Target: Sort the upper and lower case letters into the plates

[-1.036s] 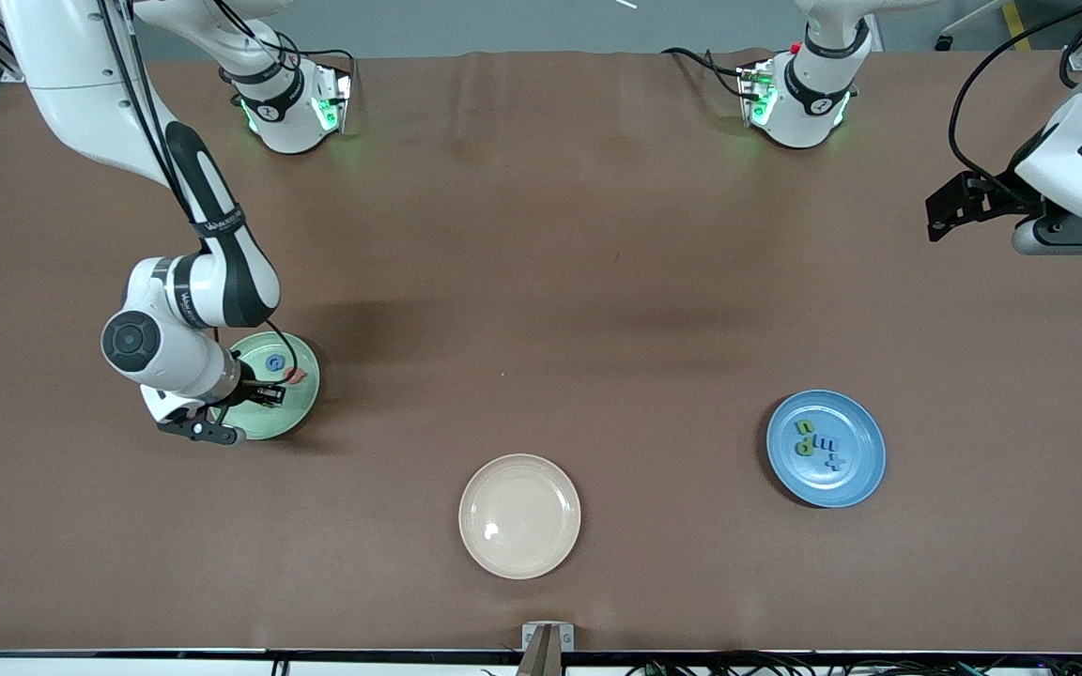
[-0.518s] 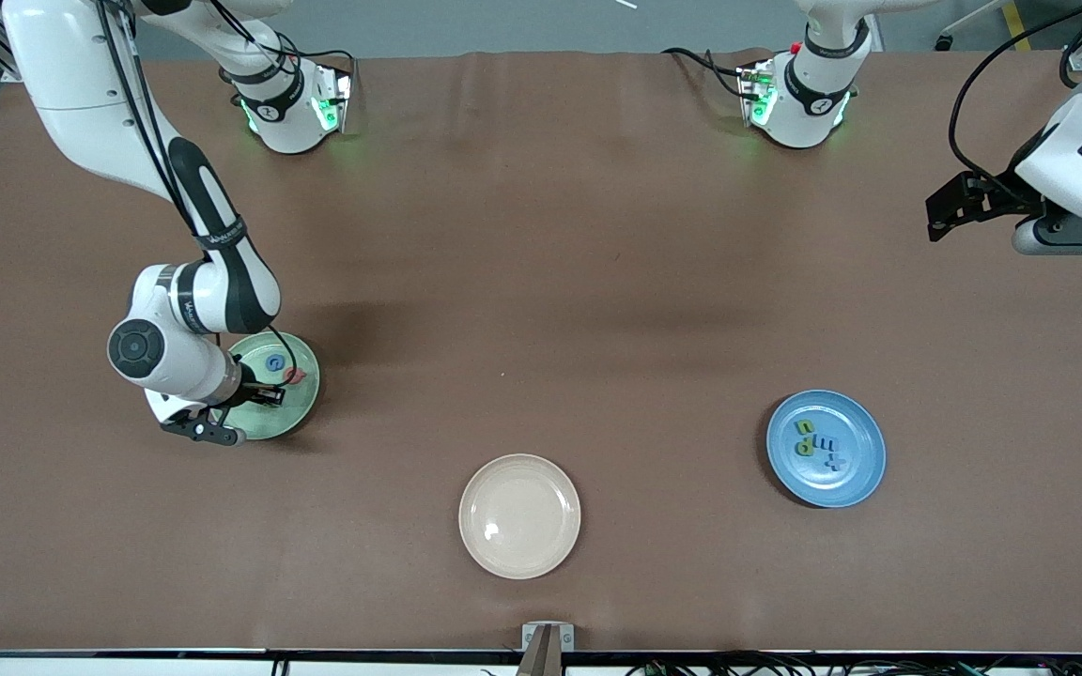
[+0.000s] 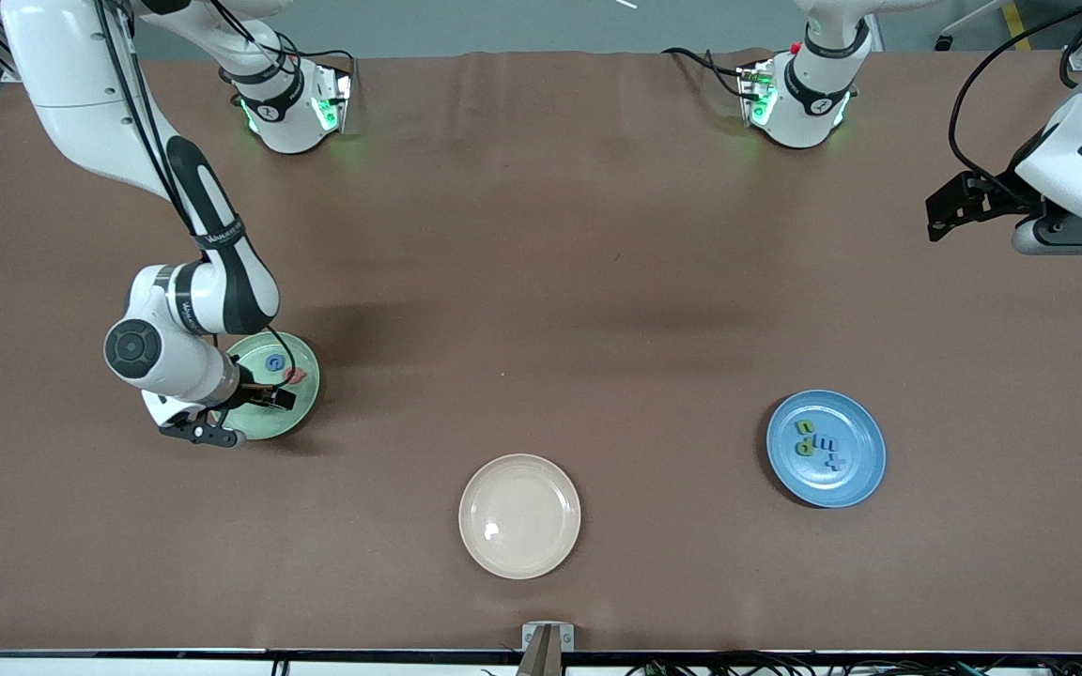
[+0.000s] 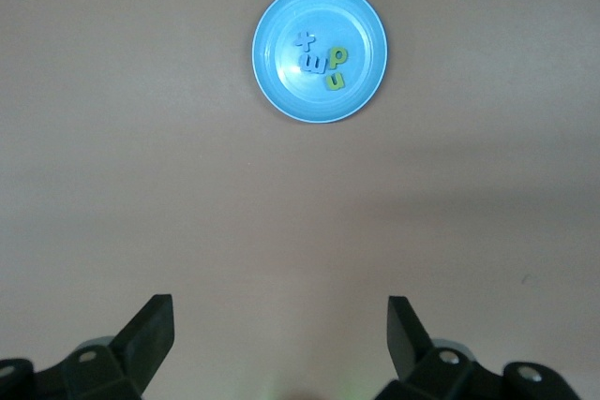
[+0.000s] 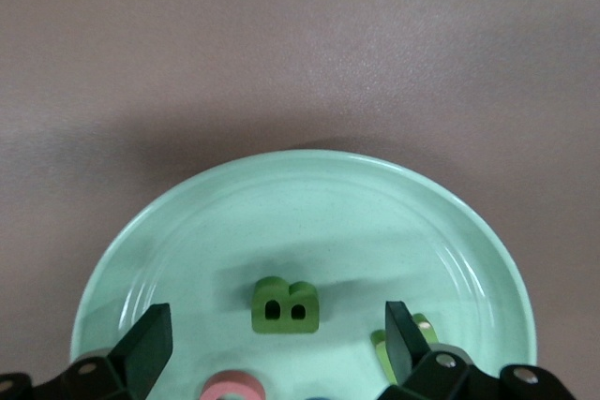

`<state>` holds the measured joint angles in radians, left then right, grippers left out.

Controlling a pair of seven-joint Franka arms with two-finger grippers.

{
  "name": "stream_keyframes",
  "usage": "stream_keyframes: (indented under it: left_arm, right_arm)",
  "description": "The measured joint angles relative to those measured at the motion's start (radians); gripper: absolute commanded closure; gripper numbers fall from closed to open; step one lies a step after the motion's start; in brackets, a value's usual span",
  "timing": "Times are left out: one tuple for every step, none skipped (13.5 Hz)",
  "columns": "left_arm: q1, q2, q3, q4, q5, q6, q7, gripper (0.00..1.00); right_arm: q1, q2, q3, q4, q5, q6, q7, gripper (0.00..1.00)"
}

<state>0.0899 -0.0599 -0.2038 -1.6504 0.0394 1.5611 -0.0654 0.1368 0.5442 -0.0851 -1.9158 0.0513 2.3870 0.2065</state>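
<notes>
On the mint green plate (image 5: 187,241), toward the right arm's end of the table, lies a green letter B (image 5: 285,305), flat on the plate's floor and directly between the spread fingers (image 5: 142,346) of the right gripper (image 5: 277,344), touching neither. Fingers wide apart, nothing held. Beside the B, near the middle of the plate, shows part of a pink letter (image 5: 232,386), and near the other finger a pale green piece (image 5: 424,327), both cut off. From the front camera, seen on the same plate (image 3: 306,404) under the right gripper (image 3: 270,396): a blue G (image 3: 273,362) and a small red letter (image 3: 295,376).

Well apart, toward the left arm's end, sits the blue plate (image 3: 865,469) with green and blue letters (image 3: 816,443) clustered in its middle; same plate (image 4: 281,91) visible from the left wrist. Between the two, nearer the front camera, rests a cream plate (image 3: 560,545).

Waiting up over the table's corner at its own end, clear of both plates: left gripper (image 4: 281,344), fingers (image 4: 150,334) fully spread and holding nothing.

Broad bare brown table (image 3: 541,235) lies between the plates and toward the bases; mint plate near the table's side edge.
</notes>
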Motion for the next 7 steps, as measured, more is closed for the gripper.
stream_keyframes:
  left_arm:
    - [0.000, 0.000, 0.000, 0.000, 0.000, 0.000, 0.000, 0.00]
    - [0.000, 0.000, 0.000, 0.000, 0.000, 0.000, 0.000, 0.00]
    - [0.000, 0.000, 0.000, 0.000, 0.000, 0.000, 0.000, 0.00]
    - [0.000, 0.000, 0.000, 0.000, 0.000, 0.000, 0.000, 0.00]
    - [0.000, 0.000, 0.000, 0.000, 0.000, 0.000, 0.000, 0.00]
    - [0.000, 0.000, 0.000, 0.000, 0.000, 0.001, 0.000, 0.00]
    - [0.000, 0.000, 0.000, 0.000, 0.000, 0.001, 0.000, 0.00]
  right_arm:
    - [-0.002, -0.011, -0.001, 0.024, 0.000, -0.053, -0.003, 0.00]
    - [-0.005, -0.023, -0.001, 0.051, 0.000, -0.113, -0.007, 0.00]
    - [-0.008, -0.034, -0.001, 0.079, 0.000, -0.165, -0.012, 0.00]
    - [-0.012, -0.043, -0.001, 0.103, 0.000, -0.205, -0.017, 0.00]
    - [-0.014, -0.047, -0.001, 0.121, 0.000, -0.230, -0.019, 0.00]
    - [-0.016, -0.047, -0.001, 0.133, 0.000, -0.244, -0.020, 0.00]
    - [-0.016, -0.048, -0.001, 0.141, 0.000, -0.247, -0.021, 0.00]
